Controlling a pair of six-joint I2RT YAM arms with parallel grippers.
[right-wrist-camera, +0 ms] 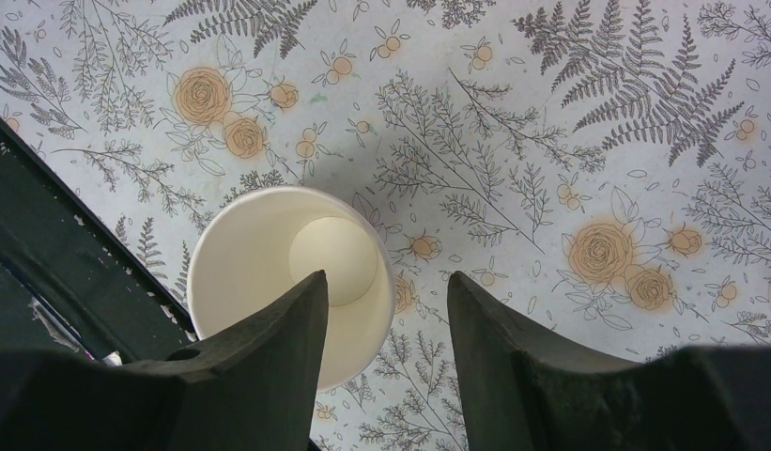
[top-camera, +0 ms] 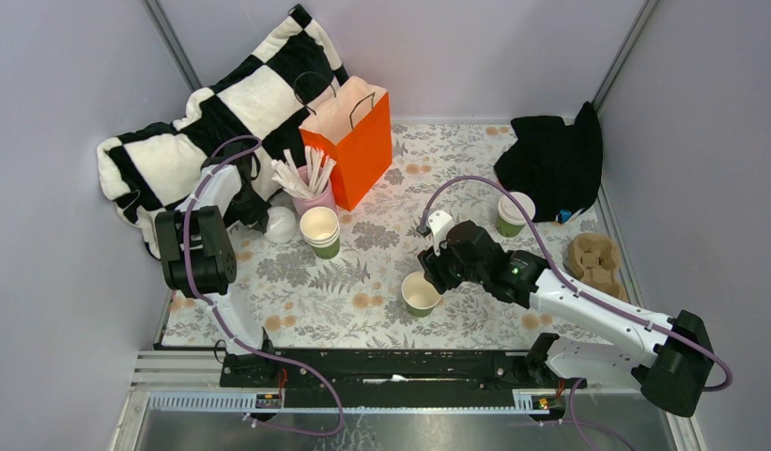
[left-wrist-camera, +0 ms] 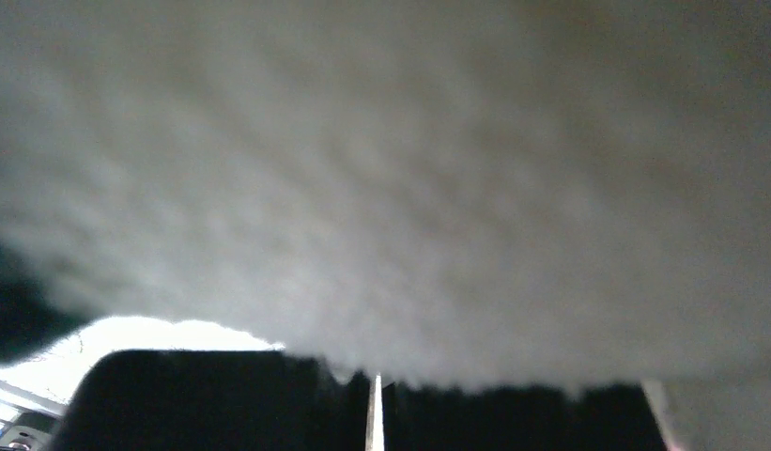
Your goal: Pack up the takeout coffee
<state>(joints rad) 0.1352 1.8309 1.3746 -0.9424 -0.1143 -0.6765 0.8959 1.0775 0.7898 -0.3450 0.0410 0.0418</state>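
An open green cup (top-camera: pixel 421 293) with a cream inside is seen upright on the flowered tablecloth (top-camera: pixel 362 282), near the front edge. A second green cup (top-camera: pixel 516 213), covered by a white top, stands far right beside a black cloth (top-camera: pixel 550 160). The right claw (right-wrist-camera: pixel 386 277) is held released over the open cup's rim. The left claw (left-wrist-camera: pixel 376 385) is clenched near a white lid (top-camera: pixel 281 225); whether the lid is grasped cannot be told. The table is enclosed by grey walls (top-camera: pixel 456 47).

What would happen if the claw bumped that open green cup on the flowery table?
The cup looks empty, so it is probably very light and would slide or tip at a nudge. Its base looks narrower than its mouth, which makes toppling likelier. With no lid on, its thin paper rim would likely squash under a hard pinch.
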